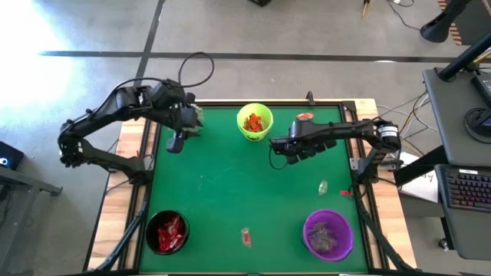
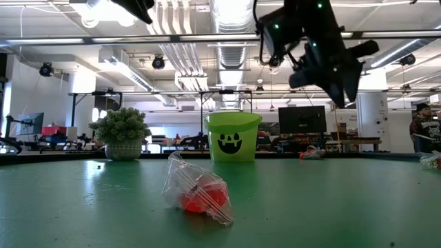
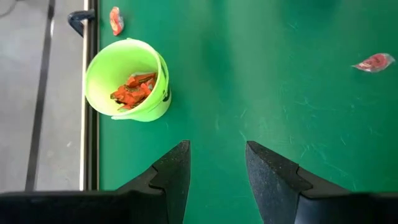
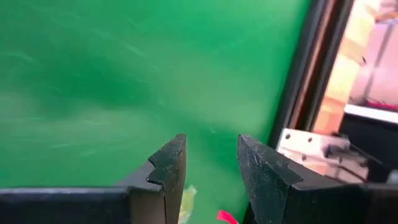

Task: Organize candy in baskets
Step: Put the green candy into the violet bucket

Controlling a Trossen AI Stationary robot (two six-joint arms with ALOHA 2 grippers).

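Note:
Three baskets stand on the green table: lime green (image 1: 254, 123) at the far middle holding orange candy, black (image 1: 166, 231) at the near left holding red candy, purple (image 1: 328, 234) at the near right holding pale candy. Loose candy lies near the front edge (image 1: 246, 236), by the right edge (image 1: 323, 186) and at the far edge (image 1: 304, 116). My left gripper (image 1: 176, 143) hovers open left of the lime basket (image 3: 127, 79). My right gripper (image 1: 311, 148) hangs open in the air right of that basket (image 2: 233, 136), high above the table (image 2: 324, 58).
A spiky pale-green plant (image 2: 122, 132) stands at the table's far left, under my left arm. A red candy in a clear wrapper (image 2: 200, 193) lies close to the low camera. The middle of the table (image 1: 230, 184) is bare green mat. A raised dark frame edges the table.

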